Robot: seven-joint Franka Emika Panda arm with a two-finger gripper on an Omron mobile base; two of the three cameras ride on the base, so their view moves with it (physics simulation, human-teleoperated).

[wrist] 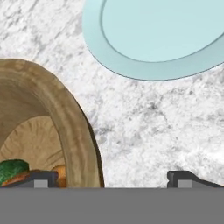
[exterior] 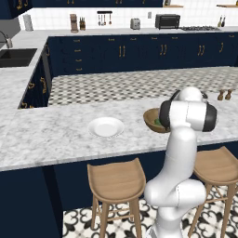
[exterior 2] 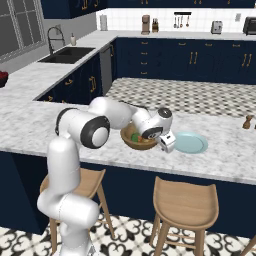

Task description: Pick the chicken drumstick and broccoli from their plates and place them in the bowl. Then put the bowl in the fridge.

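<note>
Your tool (wrist: pixel 111 178) straddles the round brown wooden bowl's (wrist: pixel 72 127) rim, fingers spread wide, gripping nothing; dark green broccoli floret (wrist: pixel 12 168) inside, pale blue-green plate (wrist: pixel 153 39) beside.

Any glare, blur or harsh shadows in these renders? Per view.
Left base view: flat even light, no glare; the white plate shows soft edges. Right base view: equally even, with only a faint shadow under the bowl. Hand view: marble counter looks smeared and low-resolution up close; a thin dark shadow hugs the bowl's rim, and the blue-green plate is shaded smoothly without highlights.
</note>
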